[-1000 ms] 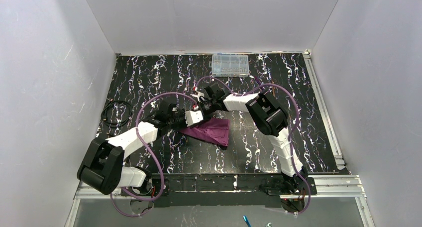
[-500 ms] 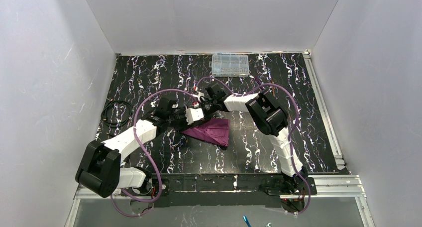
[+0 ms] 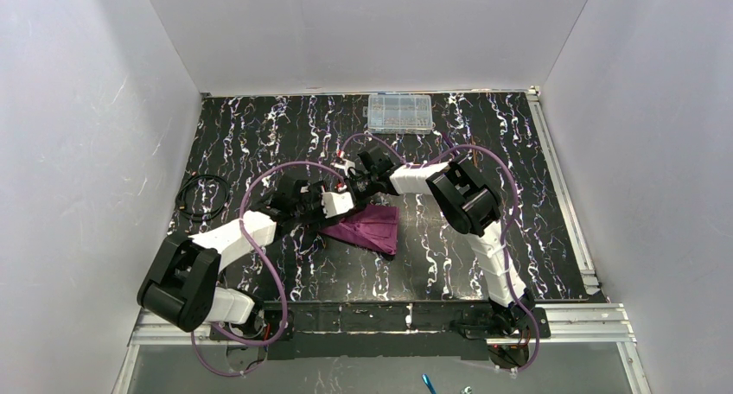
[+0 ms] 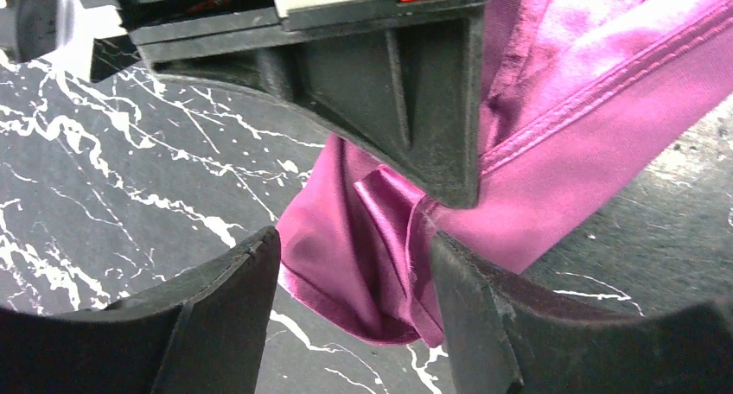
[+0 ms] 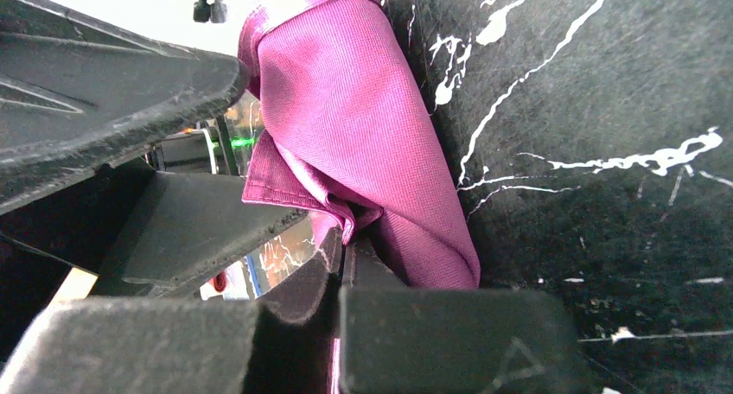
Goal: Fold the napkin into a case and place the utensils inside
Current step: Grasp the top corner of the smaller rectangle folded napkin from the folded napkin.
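Two end effectors meet at the narrow end of the napkin (image 3: 372, 228). Left end effector (image 4: 350, 273): fingers spread, straddling a bunched cloth corner without gripping it. Right end effector (image 5: 343, 269): fingers pressed together, pinching a fold of the cloth. The napkin lies on the marbled surface (image 3: 259, 135), on the arm-base side of the clear compartment box (image 3: 399, 113), as a folded wedge. Its long axis runs roughly left–right, with the narrow tip toward the left arm. Suggested practice: hold the pinch firm, draw the layer flat along that axis, and align hems before release.
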